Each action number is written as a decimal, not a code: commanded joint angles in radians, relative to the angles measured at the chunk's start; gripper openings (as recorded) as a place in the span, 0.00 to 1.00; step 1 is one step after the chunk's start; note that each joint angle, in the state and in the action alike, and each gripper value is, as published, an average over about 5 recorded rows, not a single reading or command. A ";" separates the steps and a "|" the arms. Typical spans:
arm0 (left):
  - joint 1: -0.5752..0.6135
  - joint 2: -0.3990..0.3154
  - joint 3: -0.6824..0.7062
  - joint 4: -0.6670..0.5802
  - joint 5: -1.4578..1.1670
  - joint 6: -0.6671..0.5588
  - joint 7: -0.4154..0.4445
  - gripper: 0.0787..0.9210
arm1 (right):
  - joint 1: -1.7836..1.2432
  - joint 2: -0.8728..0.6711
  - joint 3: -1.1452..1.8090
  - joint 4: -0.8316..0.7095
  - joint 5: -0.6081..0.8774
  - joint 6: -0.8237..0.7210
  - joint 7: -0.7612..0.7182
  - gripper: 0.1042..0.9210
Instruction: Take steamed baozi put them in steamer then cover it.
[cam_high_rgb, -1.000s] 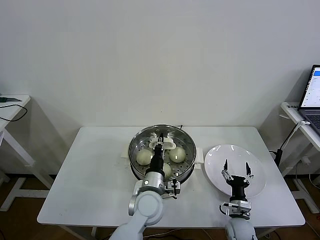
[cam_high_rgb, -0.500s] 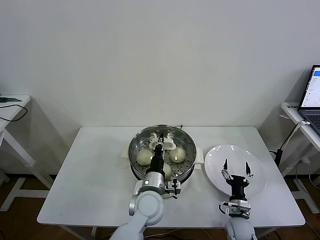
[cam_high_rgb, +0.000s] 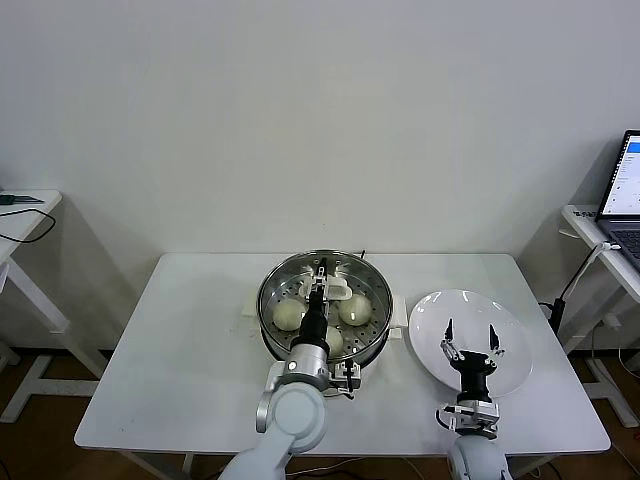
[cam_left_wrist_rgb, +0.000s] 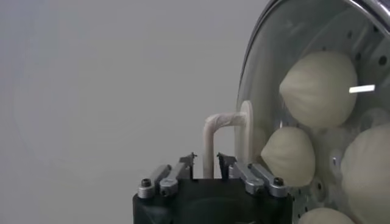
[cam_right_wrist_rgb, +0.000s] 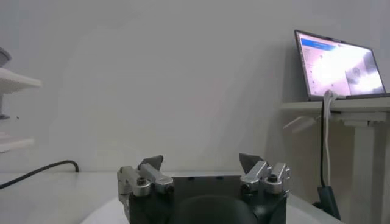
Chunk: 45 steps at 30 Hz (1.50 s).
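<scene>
Left gripper (cam_left_wrist_rgb: 206, 163) is over the steamer (cam_high_rgb: 275, 280), right at the cover's handle (cam_left_wrist_rgb: 218, 131). Jaws are a bit apart w/ the cream loop standing between the fingertips (cam_left_wrist_rgb: 186, 161), small gap each side, so not really clamping it as far as I can see. The cover (cam_left_wrist_rgb: 286, 36) sits on the pot, glass w/ metal rim, and you can see the baozi (cam_left_wrist_rgb: 318, 88) thru it. In the head view one bun is at approx 8 o'clock inside the steamer, another at 4, a third peeks out by the wrist around 6; the 4th only shows in the left wrist view.

Right gripper (cam_high_rgb: 471, 337) is parked w/ jaws spread wide, nothing in them, above the white plate (cam_high_rgb: 436, 311) at 3 o'clock of the steamer. All of it's on the white table (cam_high_rgb: 190, 330). Laptop (cam_high_rgb: 626, 187) on a side desk, far at 2 o'clock.
</scene>
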 joint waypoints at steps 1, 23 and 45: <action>0.015 0.020 0.007 -0.066 -0.015 0.004 0.012 0.60 | 0.001 0.001 -0.002 0.006 -0.002 -0.003 0.000 0.88; 0.170 0.176 -0.024 -0.367 -0.120 0.018 0.039 0.88 | -0.009 -0.009 0.000 0.052 -0.001 -0.017 0.003 0.88; 0.427 0.179 -0.753 -0.161 -1.608 -0.567 -0.225 0.88 | -0.170 -0.154 -0.012 0.384 0.294 -0.275 -0.059 0.88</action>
